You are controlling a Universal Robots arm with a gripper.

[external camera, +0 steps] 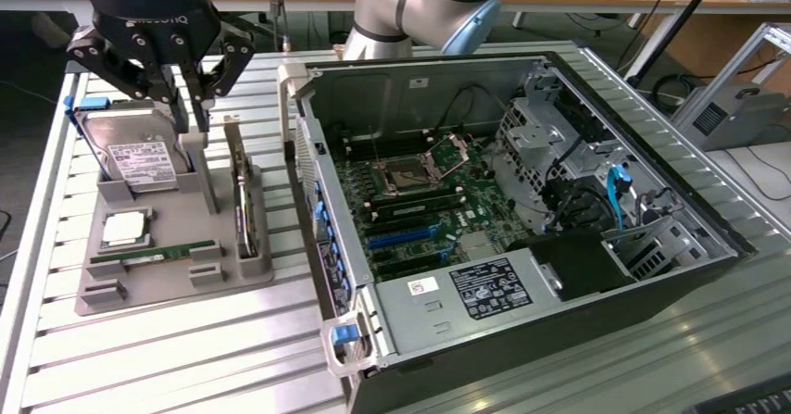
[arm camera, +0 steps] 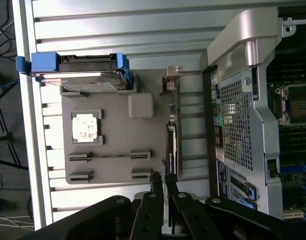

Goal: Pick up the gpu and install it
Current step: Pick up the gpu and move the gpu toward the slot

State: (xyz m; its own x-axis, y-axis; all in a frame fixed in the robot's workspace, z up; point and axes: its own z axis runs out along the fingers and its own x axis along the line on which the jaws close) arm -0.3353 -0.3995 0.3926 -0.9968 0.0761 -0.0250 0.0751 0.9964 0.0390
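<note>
The gpu stands on its long edge in a slot of the grey fixture tray, just beside the open computer case. In the wrist view the gpu shows edge-on, a thin dark strip with its metal bracket at the far end. My gripper hangs above the tray's front part, beside the gpu. Its fingertips stand slightly parted with nothing between them, close to the near end of the gpu.
On the tray also sit a hard drive in a blue carrier, a CPU and a RAM stick. The case lies on its side with the motherboard and its blue slots exposed. A slatted aluminium table carries everything.
</note>
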